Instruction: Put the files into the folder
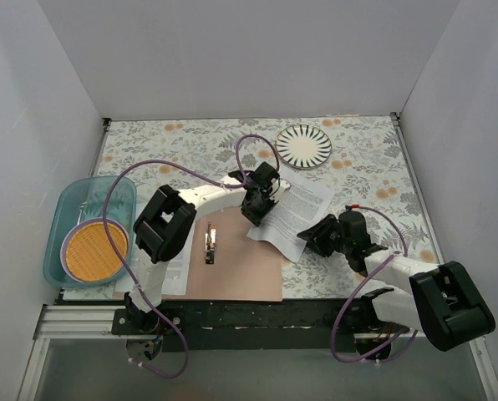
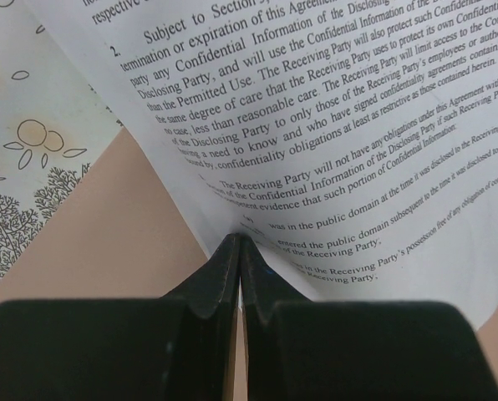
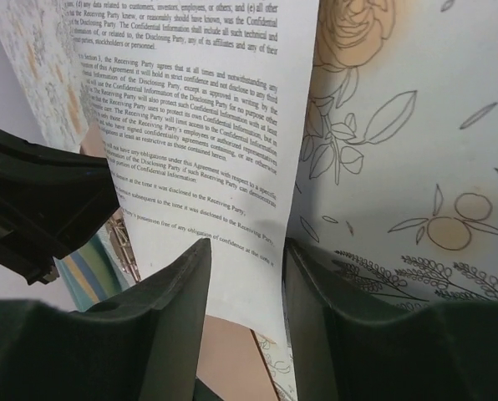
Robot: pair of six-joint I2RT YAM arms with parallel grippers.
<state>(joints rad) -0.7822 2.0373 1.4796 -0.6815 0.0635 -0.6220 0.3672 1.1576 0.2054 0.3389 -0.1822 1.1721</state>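
Left wrist showed my left claw [image 2: 239,242] pinching the white printed paper sheet [image 2: 316,125] above the brown cardboard folder [image 2: 124,242]; right claw [image 3: 247,251] gaped astride it.

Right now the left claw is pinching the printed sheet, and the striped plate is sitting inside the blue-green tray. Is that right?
Not quite. The striped plate is not in the tray. The overhead view shows it on the flowered table at the far edge, well apart from the tray. The rest is right: the left claw is shut on the printed sheet.
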